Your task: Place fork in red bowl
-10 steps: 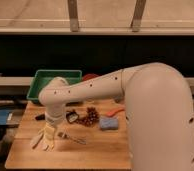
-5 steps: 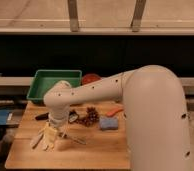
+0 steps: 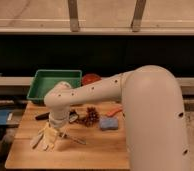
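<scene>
The wide-open pincer [image 3: 45, 141] has dipped slightly lower, just beside the fork [image 3: 76, 138] on the table [image 3: 102, 152].

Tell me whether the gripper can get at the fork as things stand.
Probably yes: the gripper hovers low over the table, jaws open, and the fork lies bare right beside it, nothing between.

The arm [image 3: 140, 100] reaches left, its open hand [image 3: 46, 138] pointing down.

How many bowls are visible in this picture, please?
1: the red bowl, behind the wooden board, right of the green tray. The arm may hide others. The pincer hangs open over the board's left part.
</scene>
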Controlling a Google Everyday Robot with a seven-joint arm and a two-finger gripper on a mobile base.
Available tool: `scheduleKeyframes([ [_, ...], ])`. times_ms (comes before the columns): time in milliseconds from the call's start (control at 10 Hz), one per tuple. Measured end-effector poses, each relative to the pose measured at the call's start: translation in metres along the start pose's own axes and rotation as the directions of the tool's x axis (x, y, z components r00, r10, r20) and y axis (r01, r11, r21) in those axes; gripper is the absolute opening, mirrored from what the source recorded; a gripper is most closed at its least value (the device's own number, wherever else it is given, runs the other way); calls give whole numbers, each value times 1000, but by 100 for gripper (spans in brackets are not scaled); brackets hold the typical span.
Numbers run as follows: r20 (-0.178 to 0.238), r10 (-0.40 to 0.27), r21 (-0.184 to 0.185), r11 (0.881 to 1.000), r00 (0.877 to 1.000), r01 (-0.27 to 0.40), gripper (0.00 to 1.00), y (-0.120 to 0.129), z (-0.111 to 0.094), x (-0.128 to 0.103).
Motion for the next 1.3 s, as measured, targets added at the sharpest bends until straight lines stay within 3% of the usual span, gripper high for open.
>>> scheduleKeyframes([
  [300,-6,2,1,1000,1000,-2,72,0,0,-1],
  [1300,-18,47,-34,998,999,-47,72,-7,33,13],
])
